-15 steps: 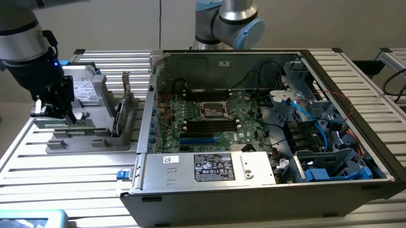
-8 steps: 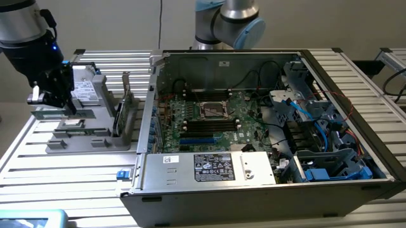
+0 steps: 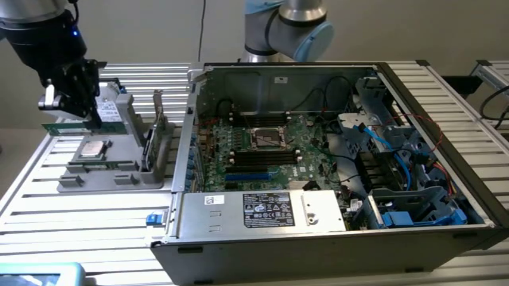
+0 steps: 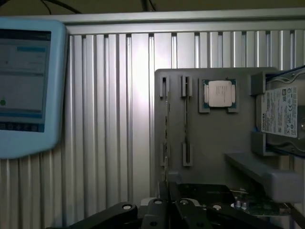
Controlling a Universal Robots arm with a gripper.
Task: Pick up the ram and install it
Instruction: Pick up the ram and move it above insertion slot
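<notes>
My gripper (image 3: 87, 119) hangs over the back left of a grey fixture tray (image 3: 119, 177), at the exterior view's left. It is shut on the ram (image 3: 59, 127), a slim green stick held level well above the tray. In the wrist view the ram (image 4: 167, 143) shows edge-on as a thin line running out from between the dark fingers (image 4: 159, 210) of the gripper (image 4: 167, 200). The open computer case (image 3: 469, 196) lies to the right of the tray. The black slots (image 3: 263, 157) of its motherboard (image 3: 310, 134) sit beside the processor socket.
On the tray are a square silver processor chip (image 3: 94, 149) (image 4: 219, 93), a hard drive (image 4: 281, 114) and a taller card (image 3: 159, 125) standing on edge near the case wall. A light-blue tablet (image 4: 24, 81) rests on the slatted table (image 3: 80, 226). Cables and drive cages fill the case's right side.
</notes>
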